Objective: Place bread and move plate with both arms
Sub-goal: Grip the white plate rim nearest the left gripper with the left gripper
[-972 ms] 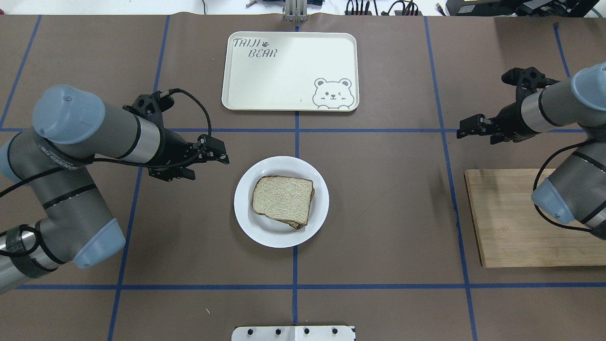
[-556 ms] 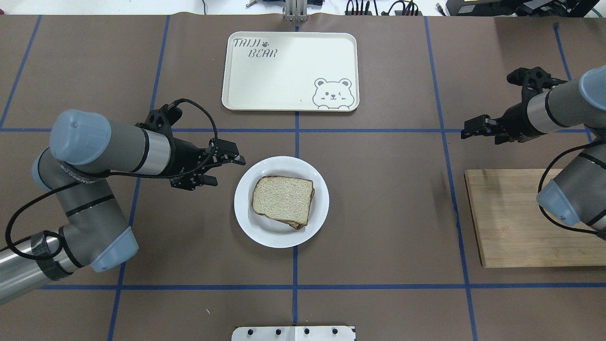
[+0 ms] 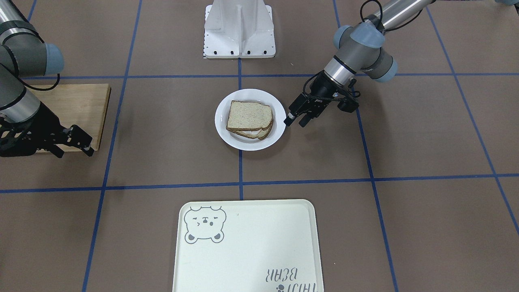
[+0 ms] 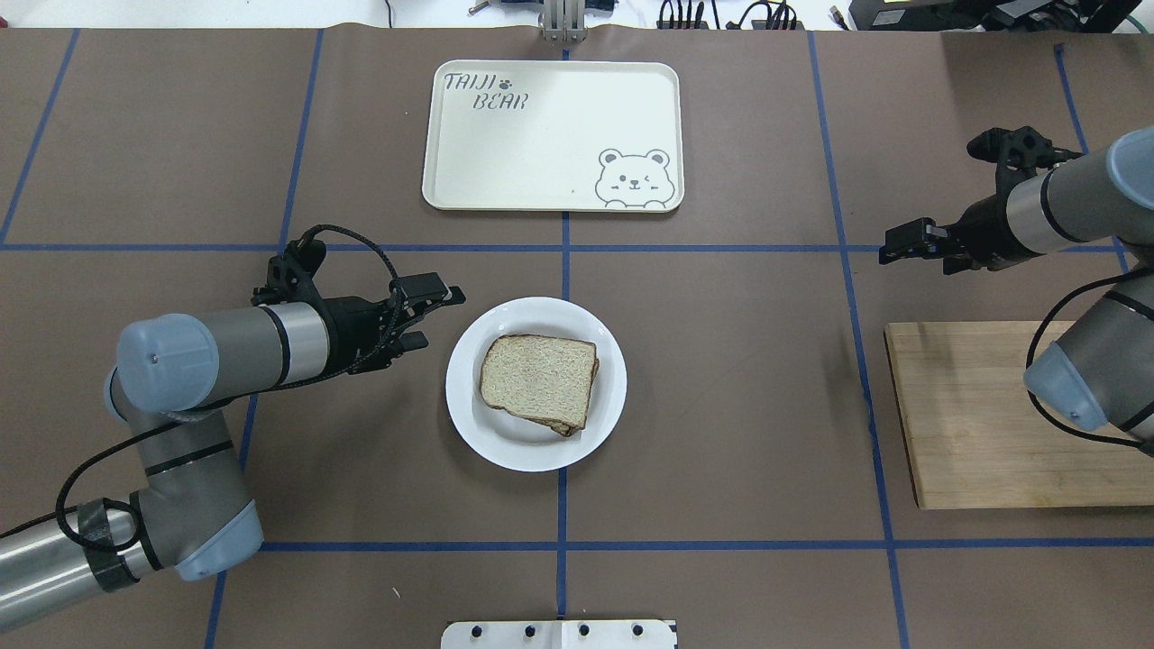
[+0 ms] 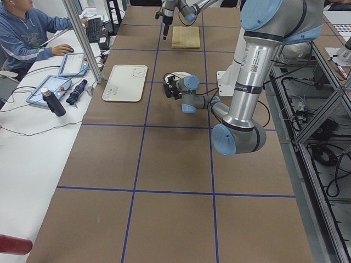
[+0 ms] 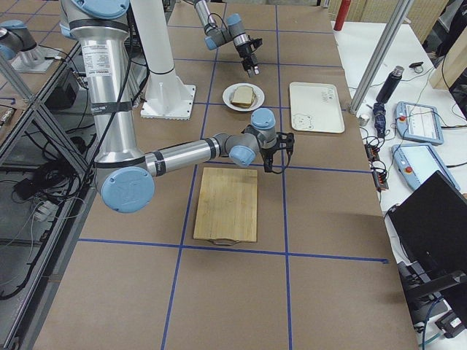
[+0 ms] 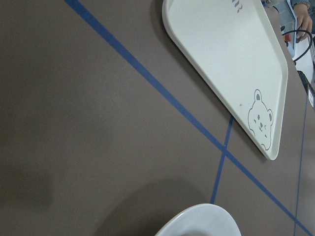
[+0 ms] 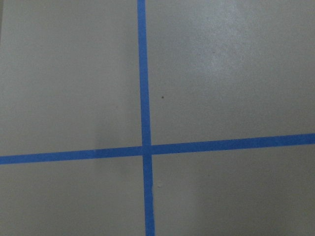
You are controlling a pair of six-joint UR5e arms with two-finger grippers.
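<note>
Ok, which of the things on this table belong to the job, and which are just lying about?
Job: bread, top slice on the white plate; left gripper; right gripper.
Lying about: bear tray; wooden cutting board; white stand.

This is a robotics lab, plainly. The table [image 5: 175, 159] is papered brown and gridded with blue tape [image 4: 721, 248]. A left arm [image 4: 225, 356] and a right arm [image 4: 1064, 203] reach over it. Aluminium framing [image 5: 82, 37] stands alongside, and an operator [image 5: 22, 30] (blue hoodie, hand at a keyboard [image 5: 93, 27]) sits beside control pendants [image 6: 417, 120].
</note>
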